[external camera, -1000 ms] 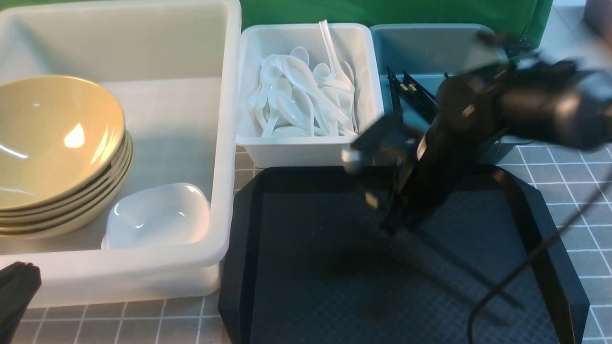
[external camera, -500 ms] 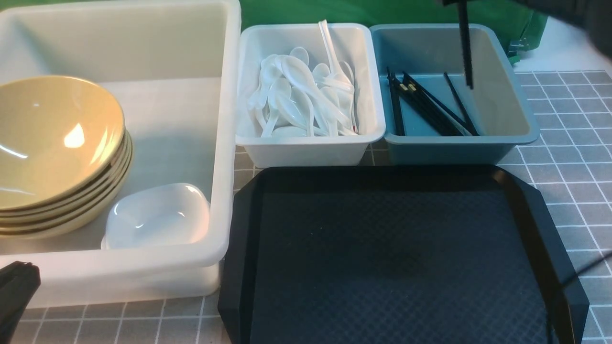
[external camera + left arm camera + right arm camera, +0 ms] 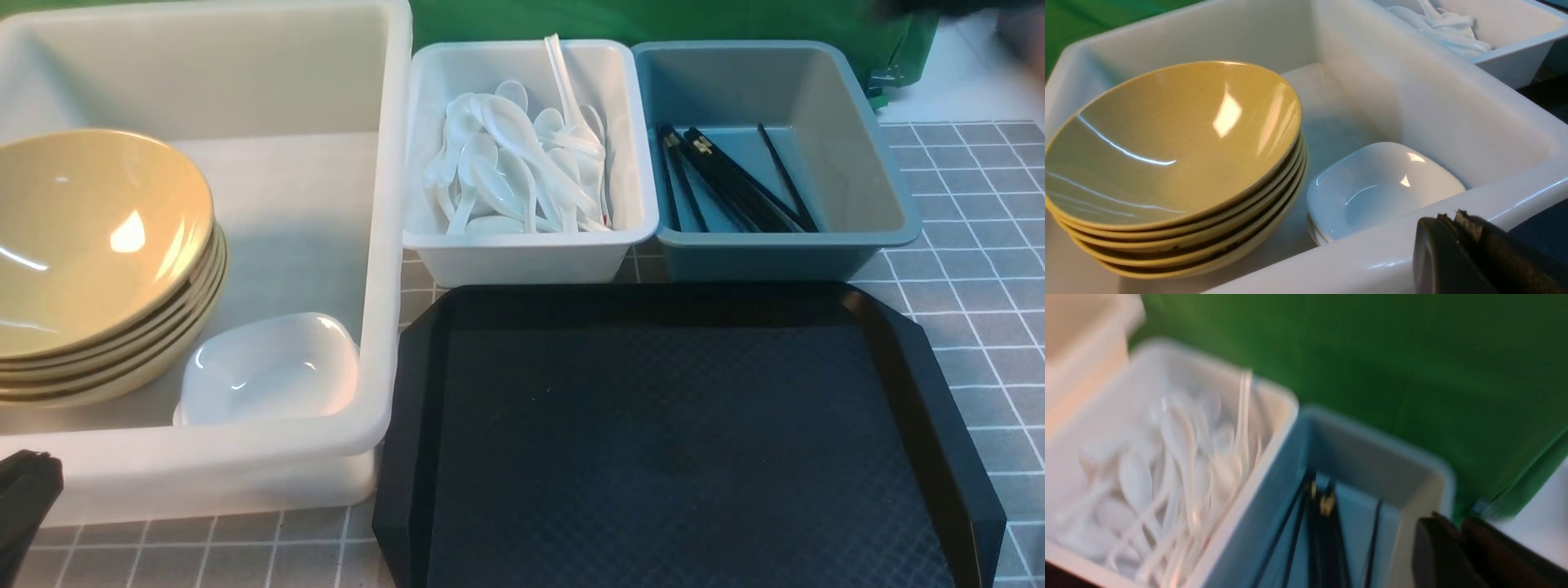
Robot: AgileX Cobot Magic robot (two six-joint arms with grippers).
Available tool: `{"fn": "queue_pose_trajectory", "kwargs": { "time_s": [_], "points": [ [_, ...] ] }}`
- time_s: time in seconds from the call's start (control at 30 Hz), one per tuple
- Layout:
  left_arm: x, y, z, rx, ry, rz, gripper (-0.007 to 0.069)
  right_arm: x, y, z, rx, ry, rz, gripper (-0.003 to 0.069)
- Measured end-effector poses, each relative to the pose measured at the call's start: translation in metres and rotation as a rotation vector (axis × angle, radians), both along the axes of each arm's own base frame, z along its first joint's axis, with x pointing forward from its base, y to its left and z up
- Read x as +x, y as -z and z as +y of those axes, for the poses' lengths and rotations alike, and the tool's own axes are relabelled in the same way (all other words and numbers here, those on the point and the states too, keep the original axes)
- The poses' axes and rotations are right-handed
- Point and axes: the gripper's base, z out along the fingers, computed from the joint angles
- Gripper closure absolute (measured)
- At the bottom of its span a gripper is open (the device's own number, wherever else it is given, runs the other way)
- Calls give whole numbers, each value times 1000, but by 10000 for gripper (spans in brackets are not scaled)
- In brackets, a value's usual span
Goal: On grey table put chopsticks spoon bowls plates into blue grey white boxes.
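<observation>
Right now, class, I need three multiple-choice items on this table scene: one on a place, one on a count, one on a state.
1. Where do the chopsticks lie?
A. blue-grey box
B. black tray
C. big white box

2. How many tan bowls are stacked?
A. two
B. five
C. nine

3. What does the black tray hold?
A. nothing
B. spoons
C. a plate

Answers: 1 A, the black sticks rest inside that box. 2 B, five rims show in the left wrist view. 3 A, only its bare textured surface shows.

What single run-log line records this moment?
chopsticks: in blue-grey box | black tray: bare | left pincer: shut | right pincer: closing, empty
</observation>
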Motion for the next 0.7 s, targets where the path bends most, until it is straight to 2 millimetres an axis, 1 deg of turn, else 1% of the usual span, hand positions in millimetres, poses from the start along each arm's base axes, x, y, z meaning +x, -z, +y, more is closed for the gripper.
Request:
{"fn": "queue_pose_trajectory", "kwargs": {
  "time_s": [0.03,0.07,0.1,0.13,0.17,0.2,0.27,0.3,0.33,0.37,0.43,0.47,0.57,0.6,0.63,0.67,0.7],
  "points": [
    [0,0,0,0,0,0,633,-4,1,-1,1,-1,-4,599],
    [0,0,0,0,0,1,633,-34,-8,-7,16,-4,-88,621],
    [0,0,0,0,0,1,633,-53,-8,-11,26,-4,-133,624],
    [0,0,0,0,0,2,633,-74,-2,-16,33,-5,-166,625],
    [0,0,0,0,0,2,633,-86,4,-19,39,-6,-191,625],
    [0,0,0,0,1,2,633,-101,15,-22,42,-7,-206,625],
    [0,0,0,0,1,3,633,-125,44,-27,45,-9,-217,625],
    [0,0,0,0,1,3,633,-134,57,-29,45,-9,-220,625],
    [0,0,0,0,1,3,633,-145,74,-31,45,-10,-219,625],
    [0,0,0,0,1,3,633,-149,81,-32,45,-10,-218,625],
    [0,0,0,0,1,3,633,-176,121,-38,51,-12,-245,625],
    [0,0,0,0,1,3,633,-181,130,-39,53,-12,-255,625],
    [0,0,0,0,1,3,633,-208,183,-45,67,-11,-277,625],
    [0,0,0,0,1,3,633,-211,192,-46,75,-10,-280,625],
    [0,0,0,0,1,3,633,-216,208,-47,82,-10,-284,625],
    [0,0,0,0,1,3,633,-219,219,-47,84,-9,-288,625],
    [0,1,0,2,1,5,633,-220,225,-48,84,-9,-286,625]
  ]
}}
